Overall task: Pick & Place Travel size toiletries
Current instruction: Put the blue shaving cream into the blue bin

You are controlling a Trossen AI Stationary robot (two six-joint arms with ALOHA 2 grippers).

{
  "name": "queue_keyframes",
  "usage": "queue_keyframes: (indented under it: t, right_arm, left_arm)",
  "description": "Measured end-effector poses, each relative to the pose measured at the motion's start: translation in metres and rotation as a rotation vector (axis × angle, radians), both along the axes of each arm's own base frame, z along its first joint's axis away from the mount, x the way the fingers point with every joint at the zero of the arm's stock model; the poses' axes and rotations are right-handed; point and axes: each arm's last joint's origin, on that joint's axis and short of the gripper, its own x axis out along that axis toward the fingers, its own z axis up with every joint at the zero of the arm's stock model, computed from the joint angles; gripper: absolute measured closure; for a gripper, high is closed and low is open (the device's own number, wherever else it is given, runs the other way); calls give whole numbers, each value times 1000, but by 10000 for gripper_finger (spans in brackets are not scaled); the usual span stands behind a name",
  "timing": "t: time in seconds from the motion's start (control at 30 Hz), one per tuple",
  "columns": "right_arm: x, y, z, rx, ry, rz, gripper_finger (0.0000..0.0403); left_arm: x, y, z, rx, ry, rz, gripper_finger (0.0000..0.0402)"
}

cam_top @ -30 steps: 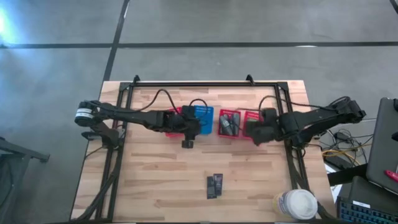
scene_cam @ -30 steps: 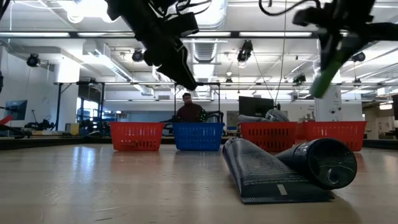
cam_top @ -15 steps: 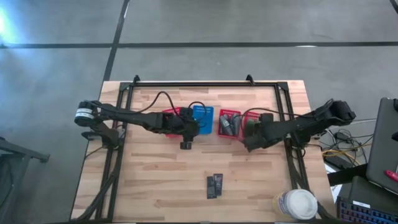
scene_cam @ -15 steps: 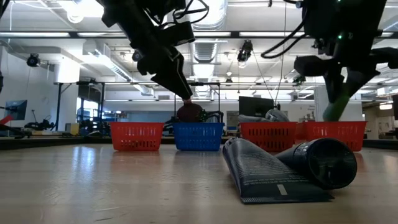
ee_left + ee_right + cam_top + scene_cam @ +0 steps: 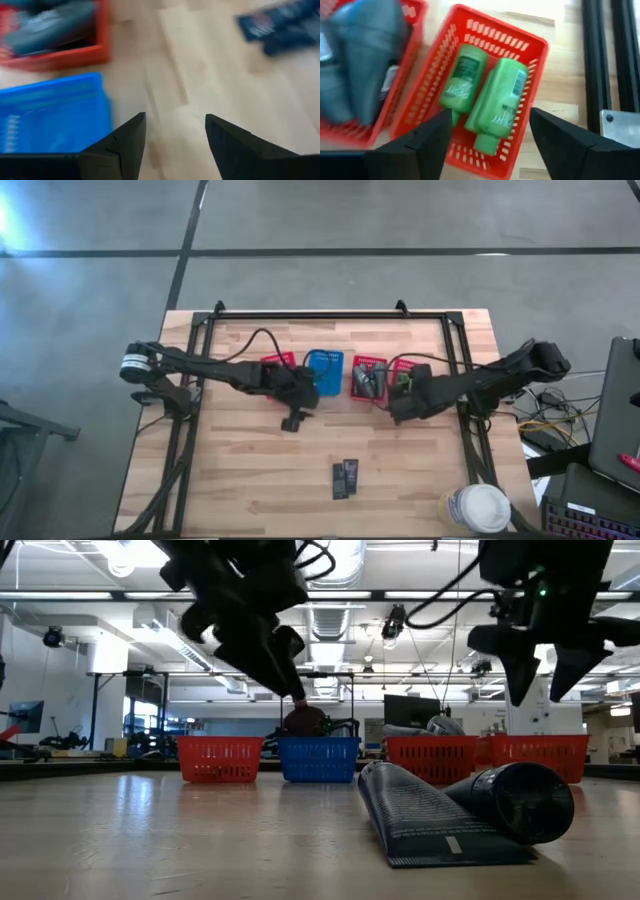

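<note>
Four slotted baskets stand in a row across the table: red (image 5: 277, 362), blue (image 5: 326, 369), red (image 5: 368, 377) and red (image 5: 406, 367). Two bright green tubes (image 5: 485, 100) lie side by side in the rightmost red basket (image 5: 530, 50), and grey tubes (image 5: 362, 65) fill the red one beside it. My right gripper (image 5: 490, 142) hangs open above the green tubes and touches nothing. My left gripper (image 5: 291, 422) is open over bare wood, just near of the blue basket (image 5: 50, 117). A dark tube and a dark flat packet (image 5: 345, 478) lie toward the near edge.
A black frame (image 5: 320, 315) runs around the table, and its rail (image 5: 620, 55) passes close beside the rightmost basket. A white-lidded container (image 5: 478, 508) stands at the near right corner. In the low view a person (image 5: 305, 720) sits beyond the baskets.
My right gripper came down over the rightmost red basket with a green tube, then opened and let it go; the tube now lies in the basket. My left gripper drifted from the blue basket toward the table's near edge, staying open.
</note>
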Motion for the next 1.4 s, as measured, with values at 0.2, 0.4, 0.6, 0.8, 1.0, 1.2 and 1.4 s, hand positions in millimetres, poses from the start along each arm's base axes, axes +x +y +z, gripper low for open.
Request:
queue_keyframes:
  t: [0.2,0.4,0.6,0.8,1.0,1.2,1.4]
  right_arm:
    - [-8,5,22,95,-33,183,114]
    - [-30,9,45,144,-166,237,123]
    - [-42,9,56,157,-236,270,145]
    - [-40,10,56,160,-223,317,158]
    - [-38,16,53,180,-202,348,150]
    - [-39,19,52,181,-191,364,126]
    - [-39,19,52,180,-189,367,105]
  left_arm:
    - [-7,-28,-16,137,-71,-473,193]
    - [4,-75,-29,193,-222,-653,193]
    - [36,-100,-54,169,-156,-675,193]
    - [73,-110,-58,171,-106,-685,193]
    - [100,-117,-64,154,57,-757,193]
    - [112,-120,-72,138,133,-763,193]
    - [108,-121,-68,108,139,-776,194]
